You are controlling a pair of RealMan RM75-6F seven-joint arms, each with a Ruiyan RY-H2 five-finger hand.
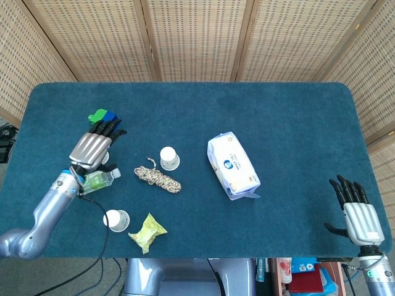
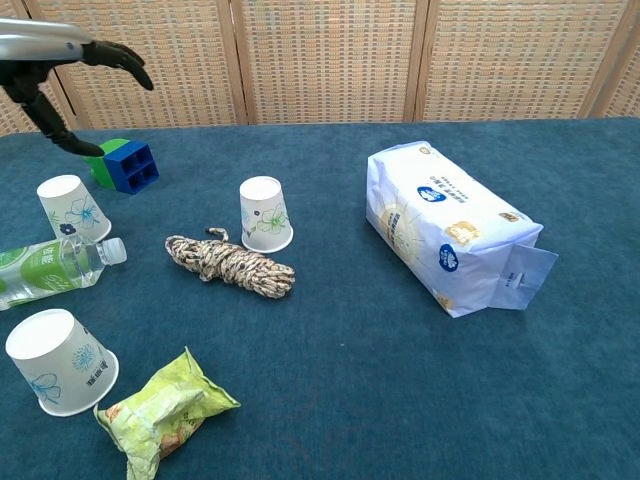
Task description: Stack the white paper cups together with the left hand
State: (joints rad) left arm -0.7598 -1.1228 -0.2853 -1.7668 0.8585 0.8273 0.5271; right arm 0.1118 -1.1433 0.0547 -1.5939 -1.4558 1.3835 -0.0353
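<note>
3 white paper cups w/ floral print, all upside down on blue bench (image 1: 296,111): far-left cup (image 2: 73,209) below the left robot hand (image 2: 60,80), which hovers above w/ fingers spread, empty; middle cup (image 2: 265,214) beside rope (image 2: 230,264); near cup (image 2: 60,362) by green snack bag (image 2: 160,408). Right robot hand (image 1: 358,213) at bench edge, fingers spread, empty.

Around the one coil of rope (image 2: 230,264) on the counter (image 2: 330,370) lie three white paper cups (image 2: 266,214) (image 2: 73,209) (image 2: 60,362), one water bottle (image 2: 48,268), one green snack packet (image 2: 160,408), one blue-and-green block (image 2: 122,164) and one tissue pack (image 2: 446,226).
</note>
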